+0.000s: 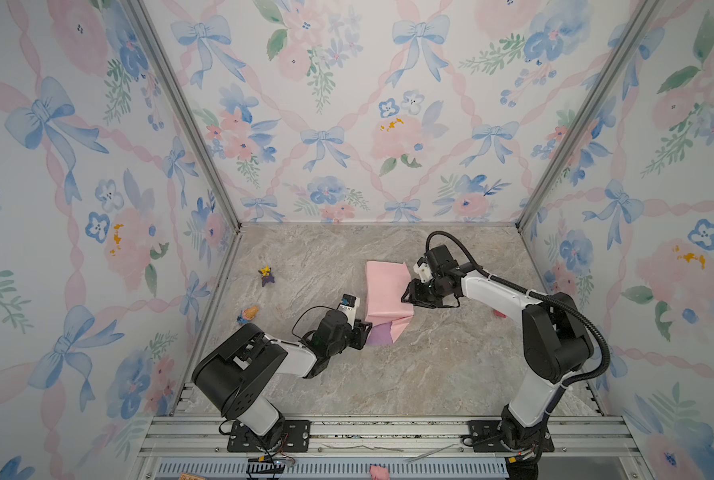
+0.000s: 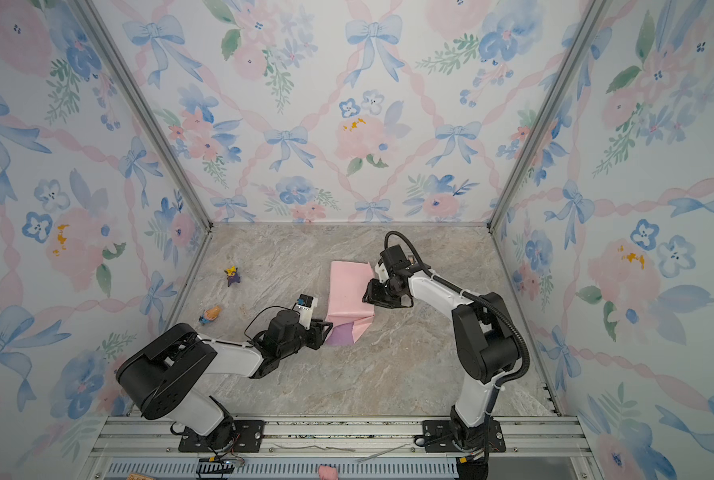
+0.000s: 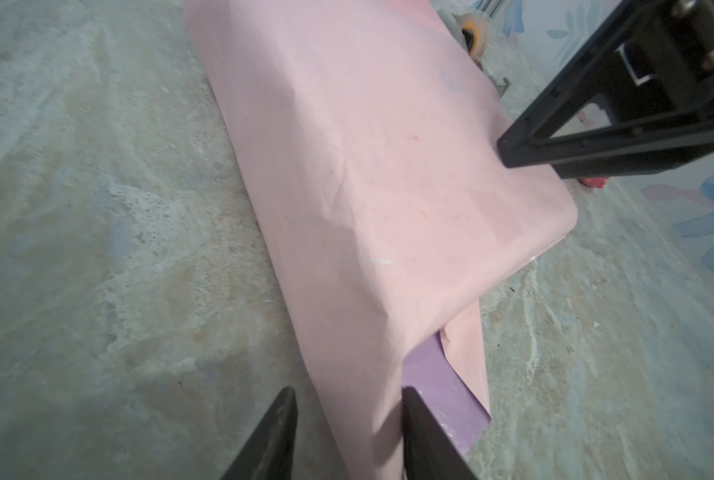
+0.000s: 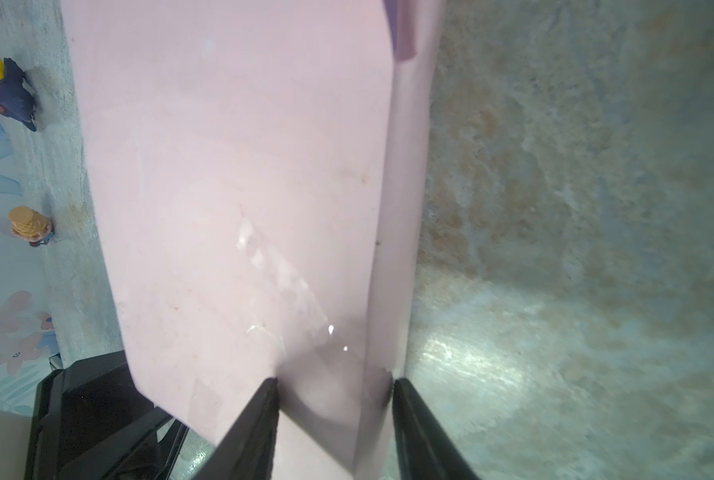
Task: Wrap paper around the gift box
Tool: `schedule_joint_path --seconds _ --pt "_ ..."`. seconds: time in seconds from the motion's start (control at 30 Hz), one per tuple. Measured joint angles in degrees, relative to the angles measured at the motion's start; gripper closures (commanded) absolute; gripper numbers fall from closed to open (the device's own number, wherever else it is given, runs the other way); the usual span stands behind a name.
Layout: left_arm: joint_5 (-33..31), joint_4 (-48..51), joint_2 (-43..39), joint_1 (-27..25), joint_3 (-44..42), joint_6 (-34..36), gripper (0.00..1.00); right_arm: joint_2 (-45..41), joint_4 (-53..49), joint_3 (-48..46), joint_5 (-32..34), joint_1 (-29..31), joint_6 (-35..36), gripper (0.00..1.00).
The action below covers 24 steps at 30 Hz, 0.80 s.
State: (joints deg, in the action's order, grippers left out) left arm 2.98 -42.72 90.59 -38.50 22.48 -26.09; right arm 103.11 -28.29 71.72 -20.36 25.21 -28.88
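The paper (image 1: 386,286) (image 2: 347,286) lies folded pink side up over a flat squarish shape mid-table. A lilac flap (image 1: 378,336) pokes out at its near end. The gift box is hidden under it. My left gripper (image 1: 367,330) (image 3: 349,399) is open at the near left corner. It straddles the paper's (image 3: 388,166) draped edge, one finger touching and one apart from it. My right gripper (image 1: 407,295) (image 4: 334,386) is at the right side. It is part open on a paper (image 4: 243,166) covered edge, with both fingers against the sheet.
A purple and yellow toy (image 1: 267,276) and an orange toy (image 1: 248,314) stand left of the paper. A tape dispenser (image 3: 471,33) sits to the right of the paper and a small red thing (image 1: 500,313) by the right arm. Floral walls close three sides.
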Motion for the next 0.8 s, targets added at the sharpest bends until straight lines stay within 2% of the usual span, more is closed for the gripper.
schedule_joint_path --seconds 0.23,0.37,0.47,0.67,0.73,0.8 --pt "-3.39 -0.11 2.08 -1.84 0.96 0.04 0.61 -0.02 0.59 -0.26 -0.22 0.02 -0.02 0.53" --pt "-6.03 -0.11 3.23 -2.78 1.44 0.13 0.66 -0.13 0.9 -0.5 -0.24 0.07 -0.02 0.53" --pt "-7.76 -0.37 3.82 -3.1 1.64 0.37 0.73 -0.13 1.03 -0.55 -0.24 0.09 -0.02 0.53" --pt "-10.25 -0.5 4.59 -4.39 3.26 1.33 0.98 -0.22 1.09 -0.61 -0.22 0.22 -0.04 0.53" --pt "-10.93 -0.52 4.59 -5.01 3.48 1.66 0.99 -0.24 1.09 -0.61 -0.22 0.39 -0.07 0.53" --pt "-11.52 -0.46 4.5 -5.29 3.48 1.9 0.92 -0.24 1.09 -0.61 -0.22 0.39 -0.07 0.53"
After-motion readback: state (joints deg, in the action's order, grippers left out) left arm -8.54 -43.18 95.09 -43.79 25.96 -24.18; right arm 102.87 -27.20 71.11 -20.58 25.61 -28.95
